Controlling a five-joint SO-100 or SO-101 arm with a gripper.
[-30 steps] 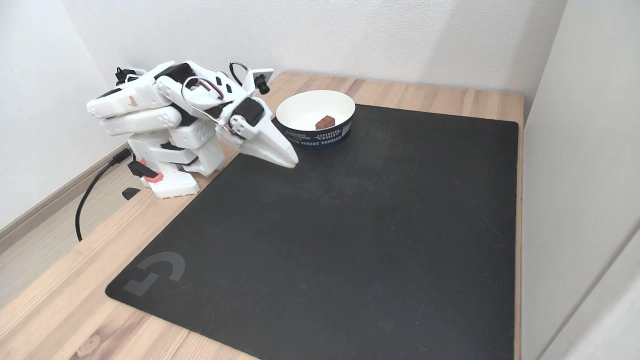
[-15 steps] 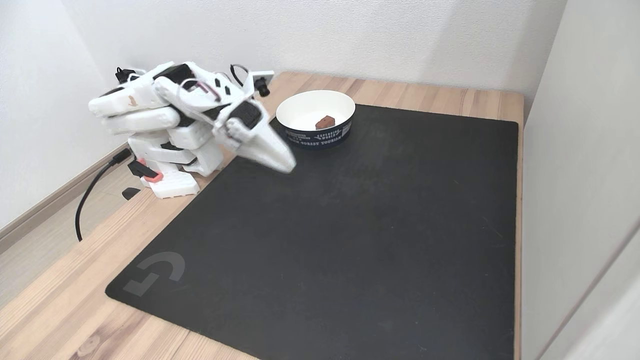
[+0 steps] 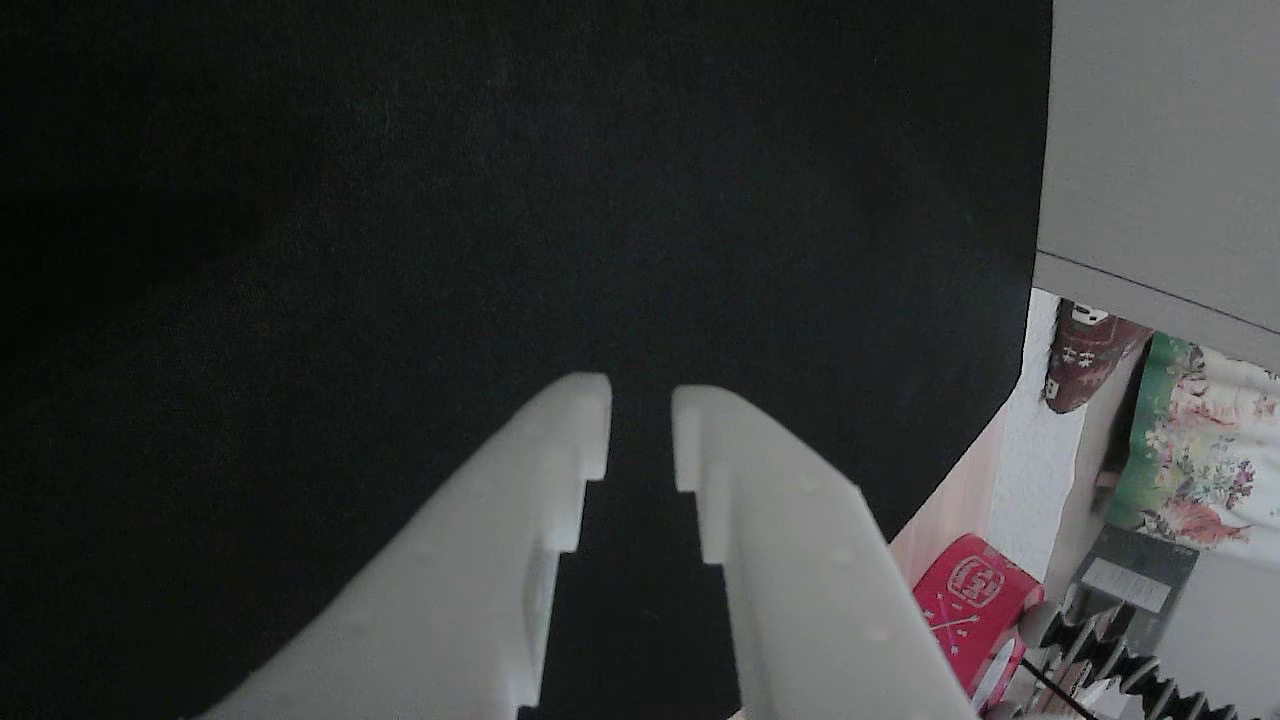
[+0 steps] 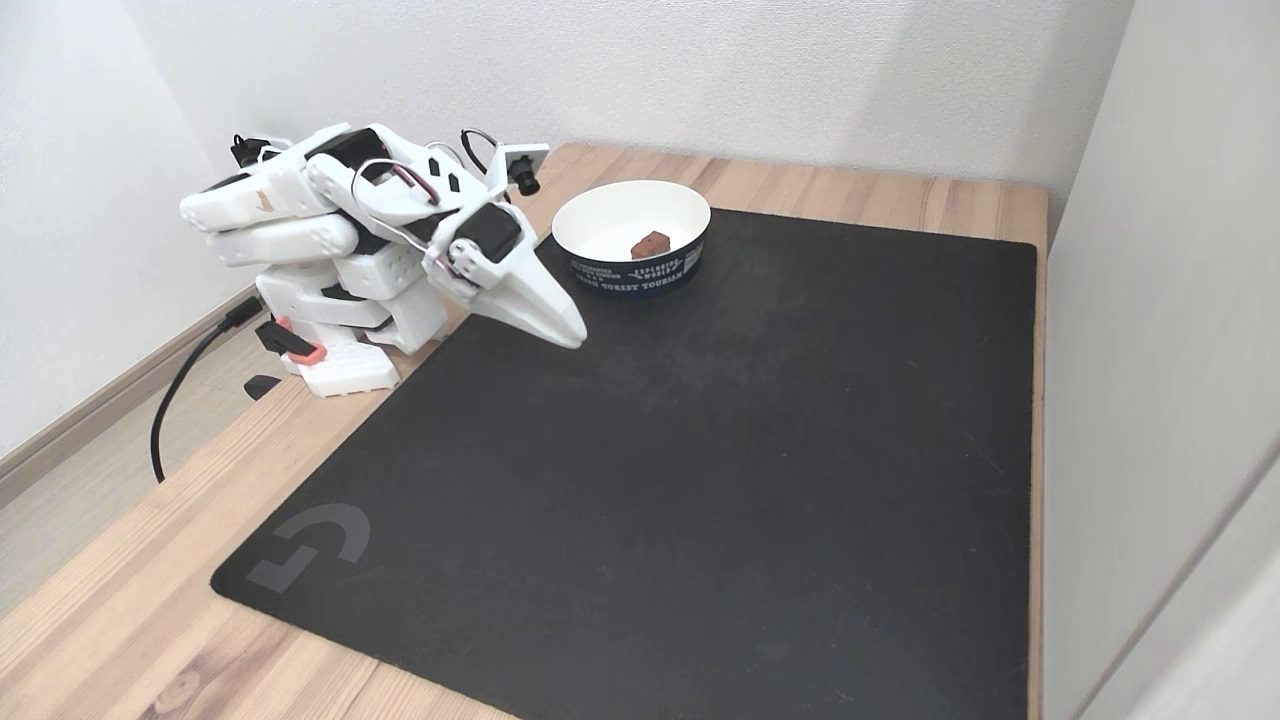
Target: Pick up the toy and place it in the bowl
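The toy (image 4: 650,244) is lying inside the bowl (image 4: 600,200), looking light, stiff and rough enough to grip across its flat sides, while the claw (image 3: 640,425) is hanging near the bowl, slightly parted and empty.

Folded low over its base at the desk's (image 4: 850,195) back left corner in the fixed view, white arm (image 4: 300,215) doubled back on itself, upper links stacked nearly flat. Wrist tipped forward and down, pincer (image 4: 572,338) pointing toward the mat (image 4: 700,470), tips just above its surface. Seen from the other view, pincer (image 3: 640,425) with two pale fingers (image 3: 560,440) reaching up from the bottom edge, narrowly parted, nothing between them.
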